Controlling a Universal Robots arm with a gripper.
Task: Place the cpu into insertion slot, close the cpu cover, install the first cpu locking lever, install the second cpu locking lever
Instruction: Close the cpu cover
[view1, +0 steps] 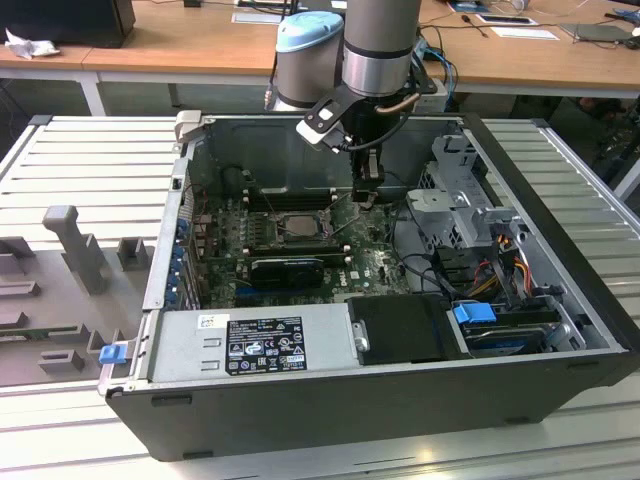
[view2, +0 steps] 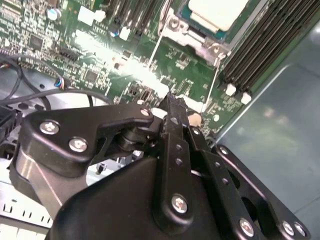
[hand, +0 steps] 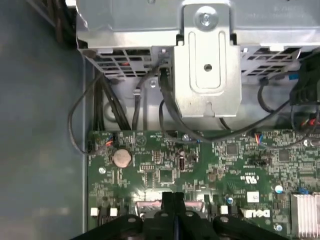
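Pincer (view2: 172, 101): narrow, with the fingers pressed together and nothing seen gripped; it is held just above the green board (hand: 225, 165) inside the open computer case (view1: 400, 410).
Cpu (view2: 218, 11): pale square, seated in the insertion slot (view2: 196, 42), apart from the pincer and towards the exterior view's left of it.
Coin cell (hand: 121, 158): set on the board near the pincer.
Drive cage (hand: 207, 65): silvery, mounted past the board's edge, with black cables routed beneath it.
Desk (view1: 90, 150): grey and ribbed; the case is carried on it.
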